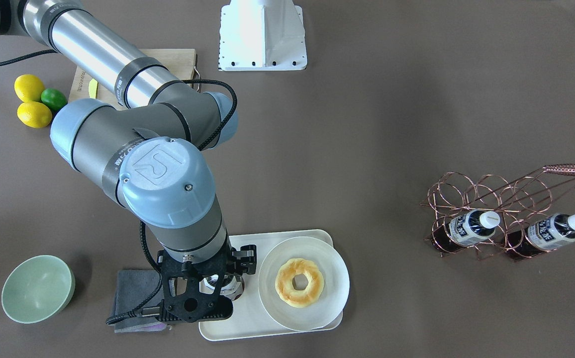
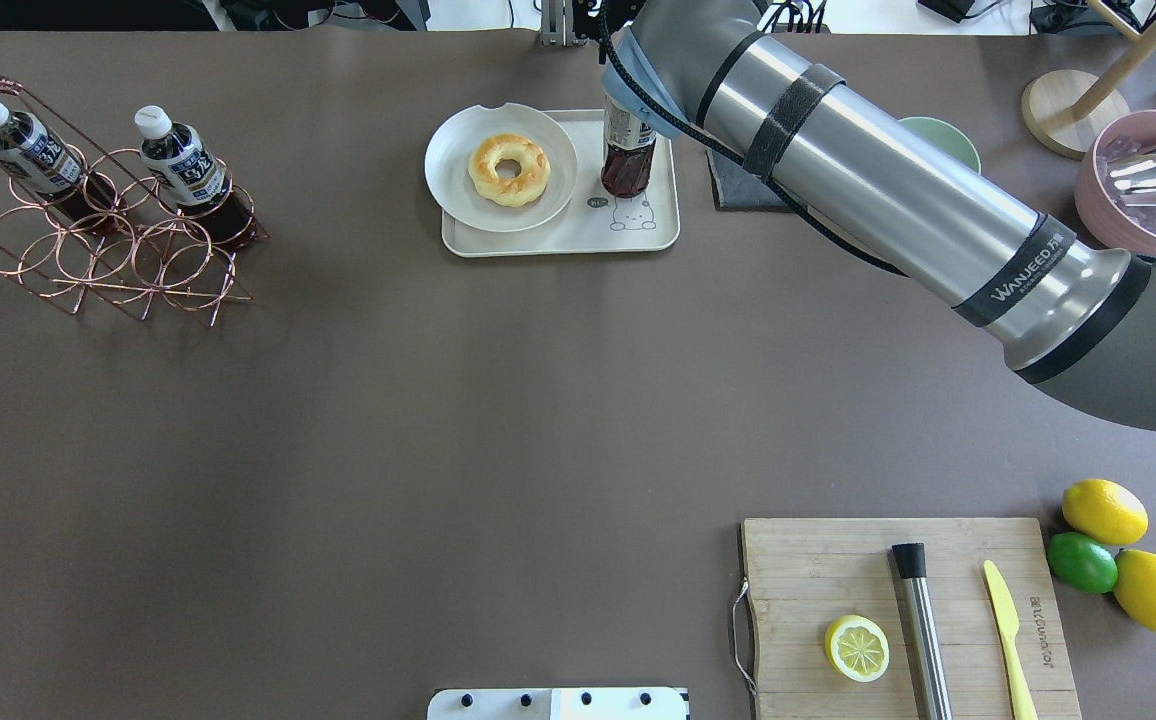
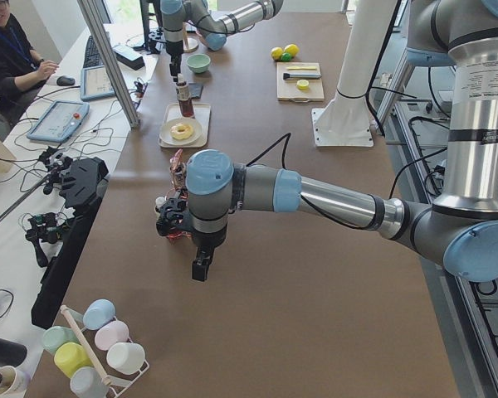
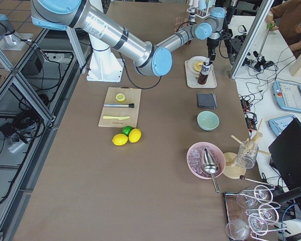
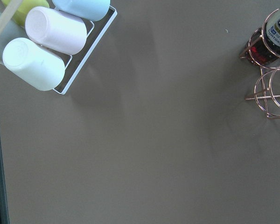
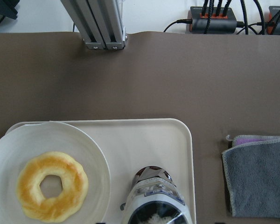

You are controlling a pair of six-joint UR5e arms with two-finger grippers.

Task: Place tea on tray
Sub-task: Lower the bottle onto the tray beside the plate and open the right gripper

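Observation:
The tea [image 2: 627,160], a small bottle of dark liquid, stands upright on the cream tray [image 2: 650,236], next to the bear drawing. It also shows in the front view [image 1: 228,287] and right wrist view [image 6: 154,205]. My right gripper [image 1: 213,278] reaches down over the bottle's top and is opening; the cap is hidden. My left gripper [image 3: 201,267] hangs over bare table near the wire rack; I cannot tell whether it is open or shut.
A round plate [image 2: 458,195] with a doughnut [image 2: 509,168] fills the tray's other half. A copper wire rack [image 2: 108,265] holds two more tea bottles [image 2: 178,155]. A grey cloth [image 1: 136,288] and green bowl [image 1: 37,288] lie beside the tray. A cutting board [image 2: 818,570] sits near my base.

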